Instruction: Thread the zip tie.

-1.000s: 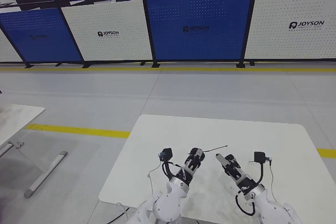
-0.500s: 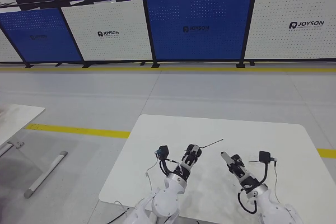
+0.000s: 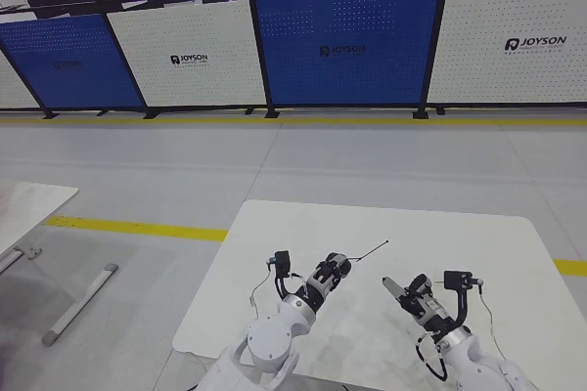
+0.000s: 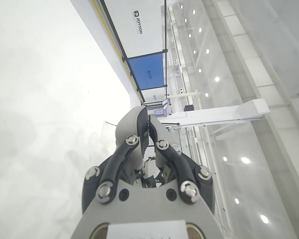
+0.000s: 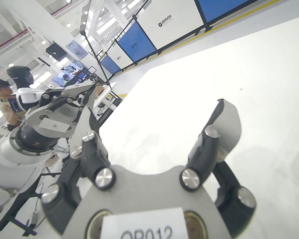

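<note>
A thin black zip tie sticks out over the white table, pointing away and to the right. My left gripper is shut on its near end. In the left wrist view the left gripper has its pads pressed together, and a short piece of the zip tie pokes out beside them. My right gripper hovers to the right of it, a short gap away. Its fingers stand wide apart in the right wrist view, right gripper holding nothing. The left gripper shows beyond it.
A second white table stands off to the left across the floor, with a grey bar lying on the floor beside it. Blue and white panels line the back. Bare tabletop lies ahead of both grippers.
The zip tie's free tip has swung a little farther across the table with the left gripper. The right gripper has drawn back slightly toward the near edge.
</note>
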Controlling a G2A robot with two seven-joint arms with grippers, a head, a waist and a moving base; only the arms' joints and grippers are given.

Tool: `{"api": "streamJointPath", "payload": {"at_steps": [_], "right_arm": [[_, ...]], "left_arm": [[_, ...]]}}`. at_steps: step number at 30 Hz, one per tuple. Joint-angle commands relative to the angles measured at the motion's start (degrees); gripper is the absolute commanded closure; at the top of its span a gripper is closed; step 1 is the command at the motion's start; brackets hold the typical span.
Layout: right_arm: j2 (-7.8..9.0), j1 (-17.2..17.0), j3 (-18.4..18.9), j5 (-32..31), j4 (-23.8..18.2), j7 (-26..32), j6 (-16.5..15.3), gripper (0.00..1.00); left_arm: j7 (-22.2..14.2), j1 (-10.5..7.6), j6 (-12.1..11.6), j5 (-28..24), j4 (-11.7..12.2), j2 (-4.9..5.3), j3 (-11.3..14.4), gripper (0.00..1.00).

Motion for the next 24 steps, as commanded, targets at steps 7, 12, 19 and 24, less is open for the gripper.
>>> {"api": "streamJointPath", "payload": {"at_steps": [7, 12, 19, 24], "right_arm": [[0.03, 1.03, -1.76, -6.89, 0.98, 0.99, 1.16, 0.00], [-0.14, 3.15, -4.18, -15.56, 3.37, 0.92, 3.87, 0.00], [-0.17, 3.22, -4.30, -15.67, 3.39, 0.74, 3.93, 0.00], [-0.02, 3.61, -4.79, -15.91, 4.23, 0.63, -1.47, 0.00]], "left_arm": [[-0.70, -0.03, -0.79, -0.28, 0.16, 0.00, 0.64, 1.00], [-4.28, 0.49, -1.22, -0.91, -0.65, 0.40, 0.06, 1.00], [-4.43, 0.52, -1.23, -0.92, -0.69, 0.43, 0.00, 1.00], [-4.22, 0.38, -1.53, -1.38, -0.38, 0.40, 0.43, 1.00]]}}
